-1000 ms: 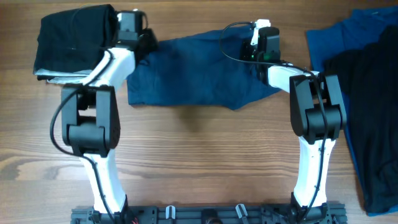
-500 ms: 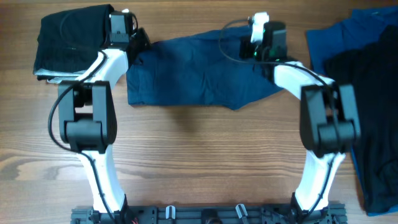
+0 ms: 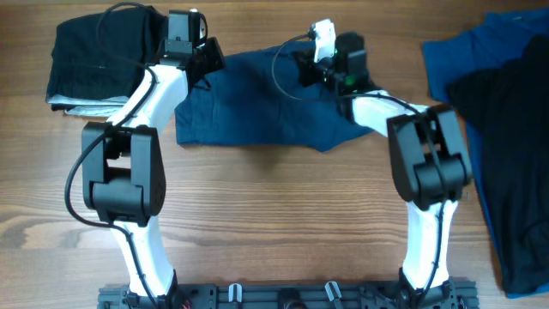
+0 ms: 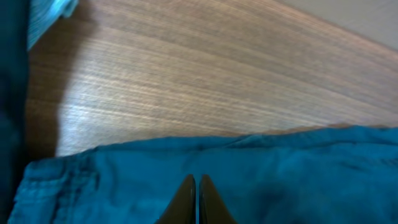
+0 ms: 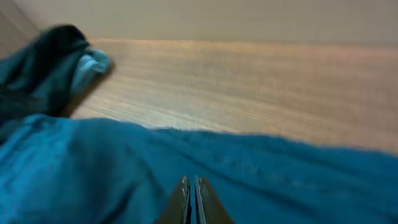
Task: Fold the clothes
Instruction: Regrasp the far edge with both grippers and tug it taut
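The fingers of the left gripper [image 4: 196, 182] and right gripper [image 5: 191, 181] are pressed together, each pair held empty above the far edge of the shorts [image 3: 266, 112], which are spread near the desk's [image 3: 274, 215] far edge, probably so that edge can be drawn forward into a fold. A folded stack [image 3: 99, 56] is kept at the far left corner, an unfolded pile [image 3: 506, 129] at the right edge

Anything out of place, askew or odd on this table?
Nothing spilled or damaged. The dark navy-blue fabric shorts lie rumpled, their lower edge uneven. At the right edge a black garment sprawls unfolded over a brighter blue garment, unlike the neat black folded stack at left.
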`<state>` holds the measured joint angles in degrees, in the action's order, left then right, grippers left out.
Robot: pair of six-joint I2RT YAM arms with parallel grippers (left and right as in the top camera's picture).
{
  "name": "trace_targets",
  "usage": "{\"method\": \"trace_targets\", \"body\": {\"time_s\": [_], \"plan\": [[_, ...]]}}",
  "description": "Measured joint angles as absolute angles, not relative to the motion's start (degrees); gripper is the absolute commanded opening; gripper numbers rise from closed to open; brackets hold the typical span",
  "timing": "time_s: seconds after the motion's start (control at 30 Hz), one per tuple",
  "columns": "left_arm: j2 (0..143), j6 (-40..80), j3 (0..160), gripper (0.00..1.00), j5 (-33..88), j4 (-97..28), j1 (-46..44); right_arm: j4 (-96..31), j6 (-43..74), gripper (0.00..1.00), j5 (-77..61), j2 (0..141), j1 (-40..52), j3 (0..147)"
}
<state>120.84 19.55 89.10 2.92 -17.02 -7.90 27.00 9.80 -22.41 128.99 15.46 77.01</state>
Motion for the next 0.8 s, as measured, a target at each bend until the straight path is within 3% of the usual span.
{"method": "trace_targets", "body": {"time_s": [0.2,0.5,0.8], "plan": [[120.86,19.55,89.1,0.04,2.37,-19.4,-7.7,35.79,14.96,0.04,-16.14,135.92,15.18,76.86],[121.47,19.55,89.1,0.04,2.13,-21.06,-7.7,36.36,16.49,0.04,-9.98,138.76,15.18,78.61],[121.6,19.53,89.1,0.04,1.3,-21.91,-7.7,18.28,14.92,0.04,-6.5,138.93,11.03,90.85]]}}
